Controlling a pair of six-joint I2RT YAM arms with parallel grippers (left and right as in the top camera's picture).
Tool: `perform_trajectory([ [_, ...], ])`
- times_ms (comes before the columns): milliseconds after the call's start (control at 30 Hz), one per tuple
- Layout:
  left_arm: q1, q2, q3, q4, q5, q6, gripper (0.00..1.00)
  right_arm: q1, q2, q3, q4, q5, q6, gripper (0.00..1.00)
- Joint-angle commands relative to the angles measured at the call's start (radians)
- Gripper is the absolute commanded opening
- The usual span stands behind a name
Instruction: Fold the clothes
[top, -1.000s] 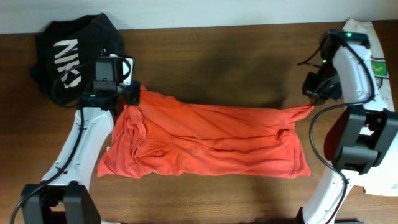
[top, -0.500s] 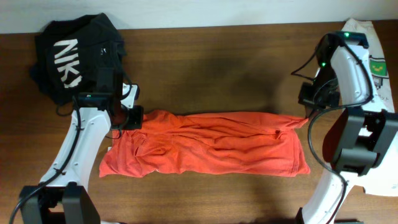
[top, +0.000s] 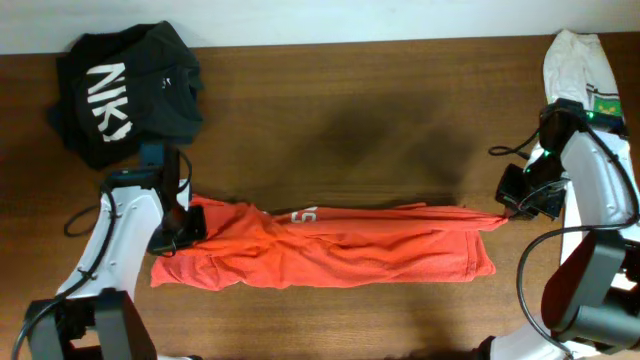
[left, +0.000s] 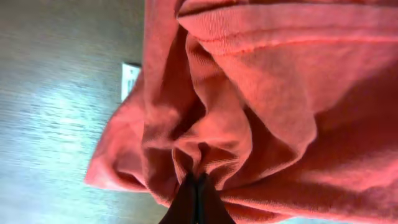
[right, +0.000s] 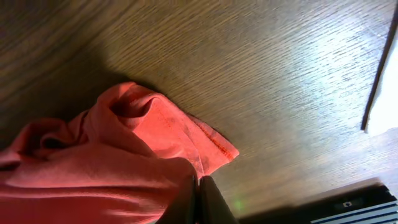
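Observation:
The orange-red T-shirt (top: 330, 248) lies stretched in a long, folded band across the near half of the table, with white lettering (top: 303, 215) showing on its far edge. My left gripper (top: 190, 226) is shut on bunched cloth at the shirt's left end; in the left wrist view the gripper (left: 196, 182) pinches a gathered fold of the T-shirt (left: 261, 106). At the shirt's right tip my right gripper (top: 510, 212) is shut on the fabric. In the right wrist view that gripper (right: 198, 182) holds the T-shirt (right: 112, 168) beside a hemmed corner (right: 211, 143).
A black garment with white letters (top: 125, 90) lies heaped at the far left corner. A white garment with a green print (top: 585, 75) lies at the far right. Bare brown table (top: 350, 120) stretches behind the shirt. A small white tag (left: 129, 81) shows beside the cloth.
Both grippers have pulled the shirt's far edge toward the near side. The shirt is now a narrower band, and its white lettering has come into view.

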Motion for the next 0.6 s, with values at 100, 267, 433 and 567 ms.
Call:
perform_trajectory([
  [100,0.006,-0.017,-0.073,0.018,-0.018,-0.015,0.17,-0.019,0.002,-0.017,-0.016,0.014,0.052,0.04],
  [267,0.006,-0.017,-0.07,0.015,0.017,-0.014,0.47,-0.016,0.002,-0.041,-0.017,0.017,0.05,0.95],
  [433,0.003,-0.017,0.122,0.042,0.263,0.055,0.43,-0.012,0.002,-0.041,-0.013,0.01,0.05,0.99],
  [567,-0.04,0.002,0.106,0.117,0.371,0.093,0.24,0.061,0.002,-0.041,0.004,-0.067,0.024,0.85],
])
